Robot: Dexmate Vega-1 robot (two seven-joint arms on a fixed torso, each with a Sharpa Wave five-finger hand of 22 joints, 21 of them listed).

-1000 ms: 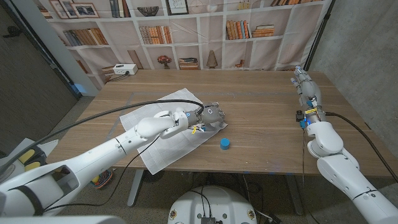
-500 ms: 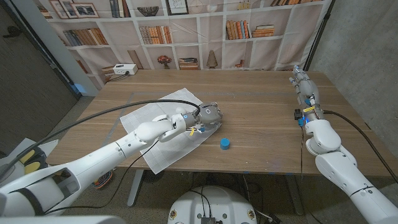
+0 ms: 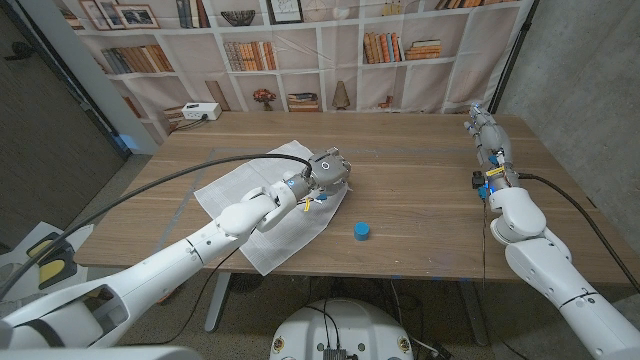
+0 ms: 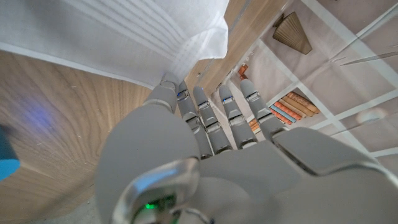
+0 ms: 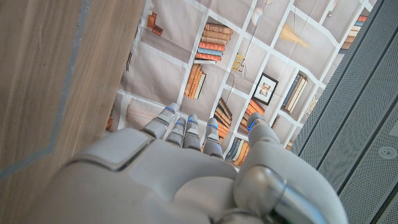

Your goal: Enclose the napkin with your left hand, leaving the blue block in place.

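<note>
Within the last second the left hand (image 3: 329, 171) had lifted from the napkin's (image 3: 262, 205) right part toward its far right corner, fingers pinching its edge, so the napkin, spread left of the blue block (image 3: 361, 231), was now grasped.

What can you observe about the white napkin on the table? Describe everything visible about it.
The napkin is a thin white sheet, cloth or paper, with faint grid lines, spread crumpled at an angle on the wooden table. Its near corner overhangs the front edge. The left hand is at its far right edge, where the material bunches against the fingers. The blue block sits apart.
</note>
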